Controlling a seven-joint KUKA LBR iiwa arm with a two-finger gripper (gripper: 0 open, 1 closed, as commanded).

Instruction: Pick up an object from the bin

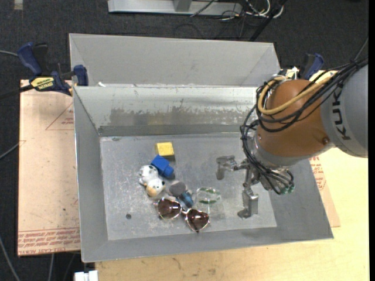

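Note:
My gripper [235,188] hangs over the right half of the bin floor, open, one finger [222,167] toward the back and the other finger [248,206] toward the front, nothing between them. Just left of it lies a small clear and green piece [207,195]. Further left, brown heart-shaped sunglasses [183,213] rest near the front. A small grey and blue thing [181,193] sits above them.
A loose cluster lies left of centre: a yellow block [165,150], a blue piece [163,167], and a white and yellow toy [151,180]. The arm with its orange cover and cables comes in from the right over the bin's right wall.

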